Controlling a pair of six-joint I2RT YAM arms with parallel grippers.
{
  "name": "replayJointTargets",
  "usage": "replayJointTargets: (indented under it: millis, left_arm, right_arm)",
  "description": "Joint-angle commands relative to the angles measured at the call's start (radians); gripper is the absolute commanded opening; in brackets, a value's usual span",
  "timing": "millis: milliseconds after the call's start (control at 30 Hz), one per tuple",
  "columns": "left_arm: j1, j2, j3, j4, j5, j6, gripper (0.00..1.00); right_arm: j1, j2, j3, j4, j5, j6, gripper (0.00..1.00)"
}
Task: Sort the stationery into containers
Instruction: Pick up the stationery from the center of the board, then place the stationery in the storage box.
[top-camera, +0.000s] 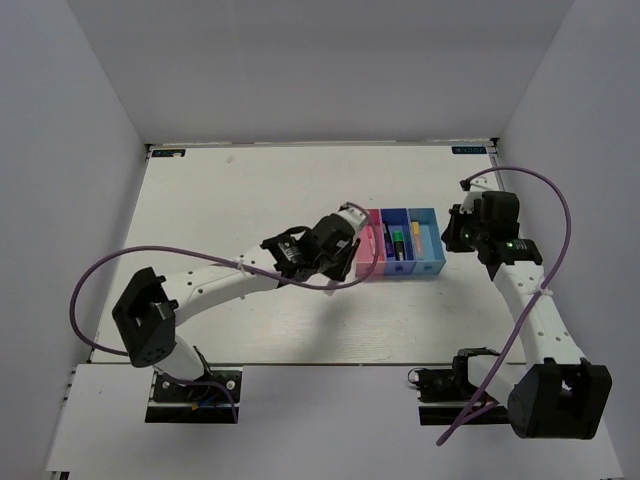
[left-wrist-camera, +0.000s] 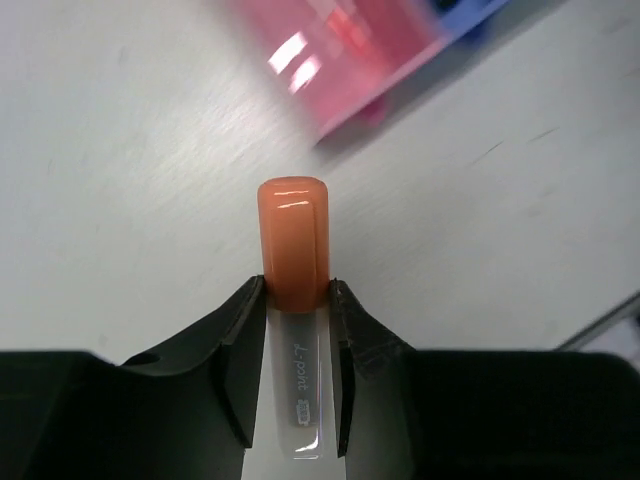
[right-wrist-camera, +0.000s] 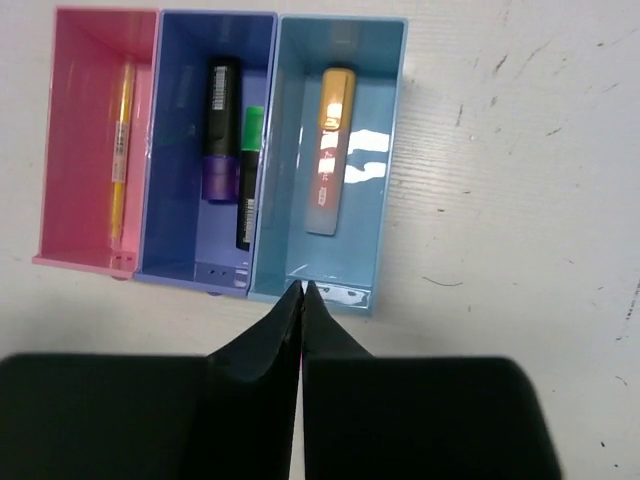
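Hold: left gripper clamped an orange-capped marker just below its cap | pink bin lay close, at 1 o'clock | right gripper pinched closed, empty, at the cyan bin 6 o'clock end | advice: turn marker lengthwise over a bin, lower, then release.

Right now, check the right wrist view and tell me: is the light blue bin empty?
No, a grey marker with an orange cap lies lengthwise inside the light blue bin.

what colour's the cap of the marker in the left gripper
Orange: the cap of the marker shows best in the left wrist view.
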Motion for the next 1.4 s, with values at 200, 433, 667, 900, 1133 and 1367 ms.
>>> replayJointTargets:
  millis: [200, 433, 667, 900, 1133, 1367]
  left_arm:
    - [0.066, 0.242, 0.341, 0.303, 0.375, -0.165, 0.01]
    - [0.114, 0.538, 0.628, 0.470, 0.530, -0.349, 0.01]
    - [0.155, 0.670, 0.688, 0.655, 0.586, -0.509, 0.03]
    - [0.164, 0.774, 0.752, 0.685, 0.578, -0.595, 0.19]
    - [0.164, 0.804, 0.761, 0.656, 0.544, -0.595, 0.32]
    - [0.164, 0.810, 0.771, 0.630, 0.518, -0.587, 0.53]
  right_arm:
    - [-0.027, -0.120, -0.078, 0.096, 0.238, 0.041, 0.49]
    - [-0.076, -0.168, -0.125, 0.145, 0.291, 0.027, 0.49]
    - [-0.104, -0.174, -0.141, 0.157, 0.280, 0.031, 0.49]
    - [-0.123, -0.174, -0.141, 0.159, 0.265, 0.033, 0.49]
    - [-0.146, -0.177, -0.147, 0.162, 0.249, 0.031, 0.51]
    - [-0.173, -0.176, -0.141, 0.146, 0.217, 0.050, 0.53]
